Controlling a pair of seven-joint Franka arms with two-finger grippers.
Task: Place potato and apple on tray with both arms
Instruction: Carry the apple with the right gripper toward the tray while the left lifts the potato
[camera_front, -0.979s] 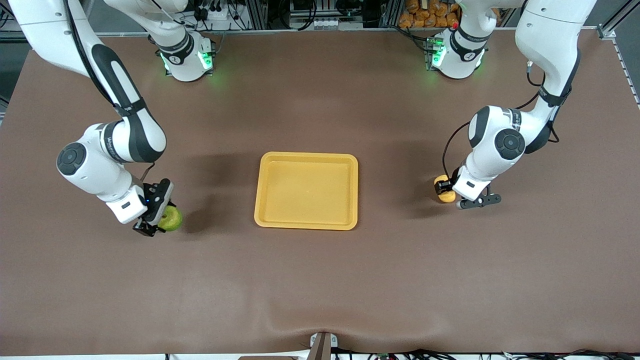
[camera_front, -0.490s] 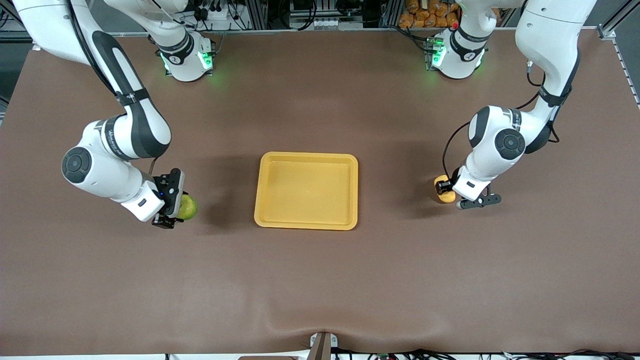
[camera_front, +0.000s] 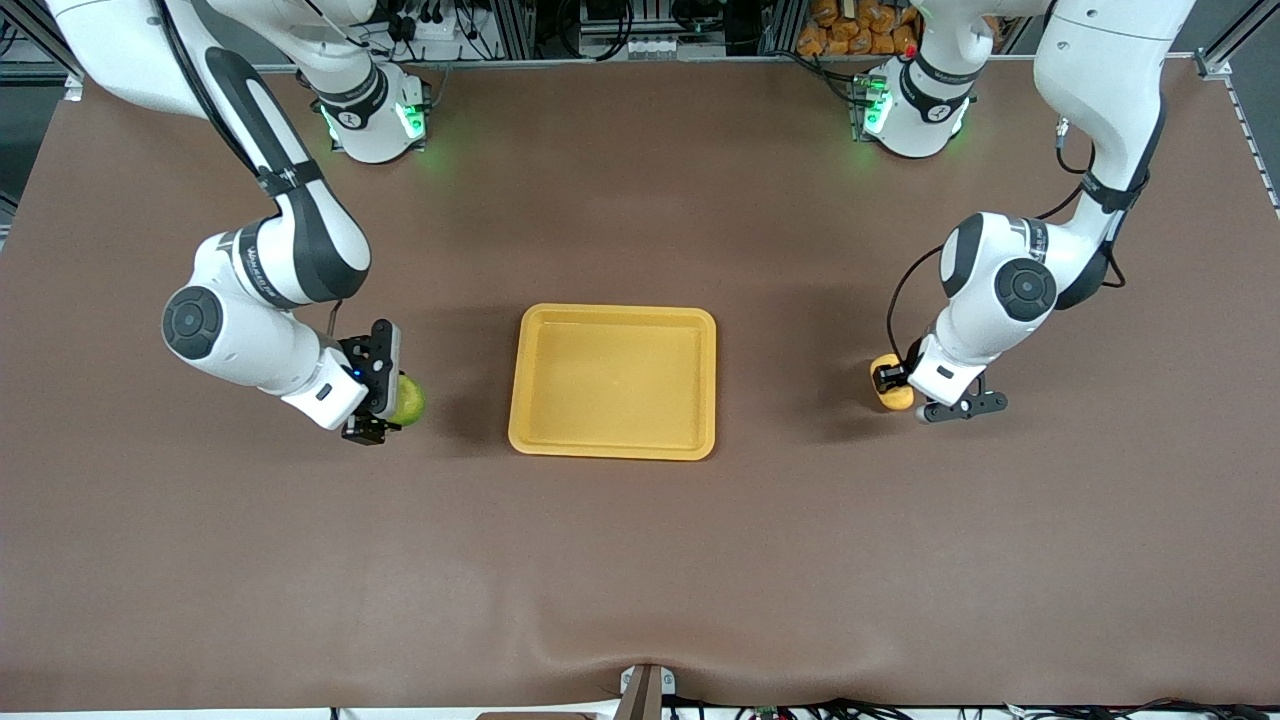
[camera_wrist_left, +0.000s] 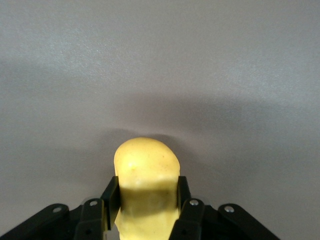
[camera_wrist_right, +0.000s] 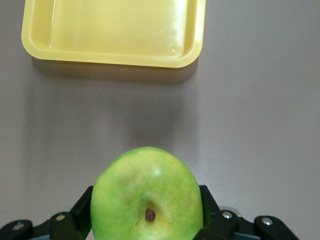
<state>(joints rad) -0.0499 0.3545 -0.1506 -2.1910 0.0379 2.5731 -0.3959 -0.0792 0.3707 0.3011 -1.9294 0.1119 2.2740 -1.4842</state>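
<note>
Apple (camera_front: 408, 399) sits pinched in the right hand (camera_front: 385, 401), which has carried it across the bench (camera_front: 640, 560) from well out at the right arm's end to a spot over bare bench just short of the tray (camera_front: 612, 381), at about the tray's nine o'clock; the right wrist view shows the green fruit (camera_wrist_right: 147, 195) clamped between the black fingers (camera_wrist_right: 212, 207) with the yellow tray (camera_wrist_right: 116, 31) now close ahead. The potato (camera_front: 890, 386) is gripped by the left hand (camera_front: 893, 383) at the tray's three o'clock, and that arm has barely shifted over the last second; the left wrist view shows the yellow lump (camera_wrist_left: 146, 187) squeezed between both pads (camera_wrist_left: 109, 196), with a soft shadow on the bench under it, so it looks slightly lifted, though I cannot be sure. The tray holds nothing yet. My reading is that the right arm is mid-transport and close to its drop, while the left arm has its grasp but has the whole carry ahead.
</note>
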